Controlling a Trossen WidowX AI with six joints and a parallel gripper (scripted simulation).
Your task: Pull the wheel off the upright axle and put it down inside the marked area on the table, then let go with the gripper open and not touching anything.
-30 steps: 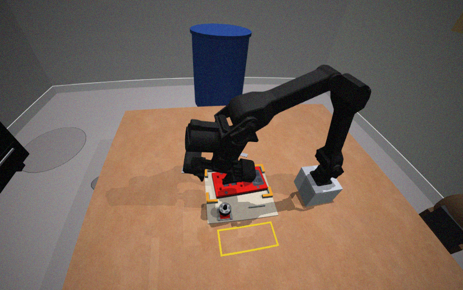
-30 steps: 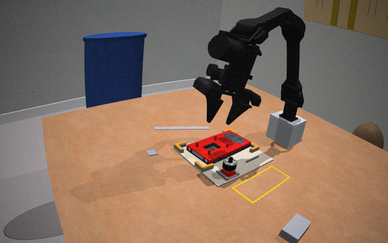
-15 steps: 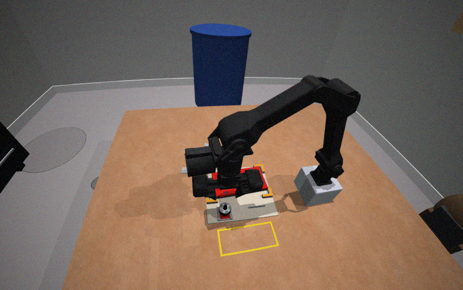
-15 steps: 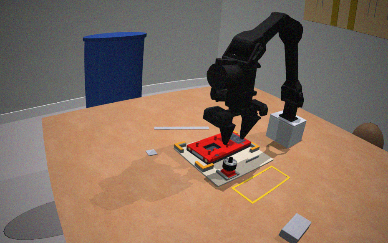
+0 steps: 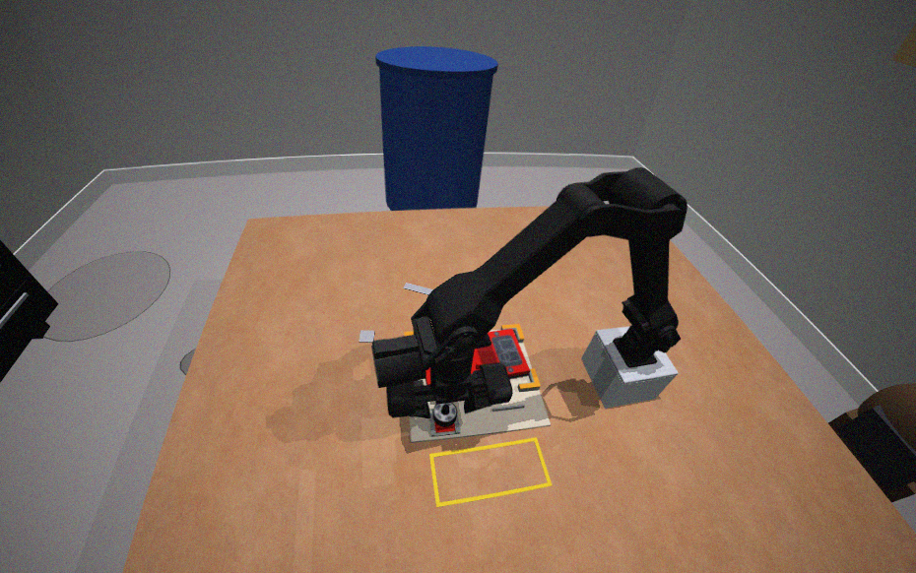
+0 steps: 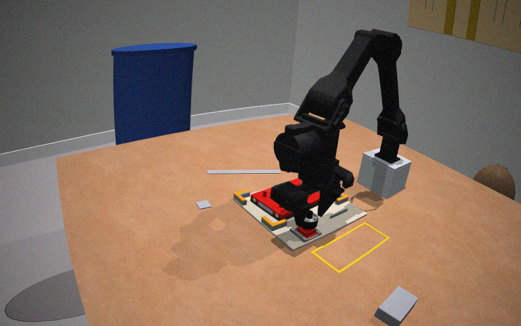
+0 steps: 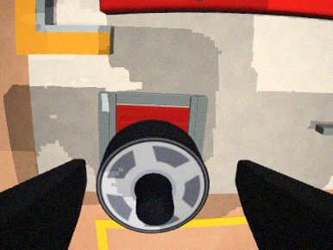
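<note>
Fingers [image 5: 408, 400] [image 6: 328, 199], one pair, black: open, pointing down, gripping nothing, one either side of the wheel with a gap at each side in the wrist view.

Wheel [image 5: 453, 414] [image 6: 312, 224] [image 7: 125, 185], one, black tyre, silver spoked face: between the fingers, seated on its axle [image 5: 444, 409] [image 6: 309, 213] [image 7: 154, 207] (black, upright, poking through the hub).

Red block [image 5: 444, 428] [image 6: 307, 232] [image 7: 152, 113], one: directly under the wheel, bordered by a grey frame [image 5: 433, 430] [image 6: 294, 231] [image 7: 153, 98].

Board [image 5: 486, 423] [image 6: 347, 219] [image 7: 293, 65], pale: beneath the fingers, bearing the frame and a small grey bar [image 5: 507, 408] [image 6: 338, 213] [image 7: 324, 129] lying to one side of them.

Red car body [image 5: 523, 368] [image 6: 259, 198] [image 7: 216, 6], one: on the board, near the fingers, at orange corner brackets [image 5: 529, 387] [image 6: 273, 222] [image 7: 65, 45] (partly hidden by the arm in the exterior view).

Marked area [image 5: 492, 494] [image 6: 363, 255] [image 7: 216, 222], one yellow outline: on the counter [image 5: 270, 486] [image 6: 134, 192] [image 7: 194, 241], just off the board's edge, near the fingers; the wheel is outside it.

Grey pedestal [image 5: 611, 385] [image 6: 374, 176], one: well apart from the fingers, carrying the arm.

Blue bin [image 5: 431, 135] [image 6: 153, 96], one: farther out, beyond the counter.
</note>
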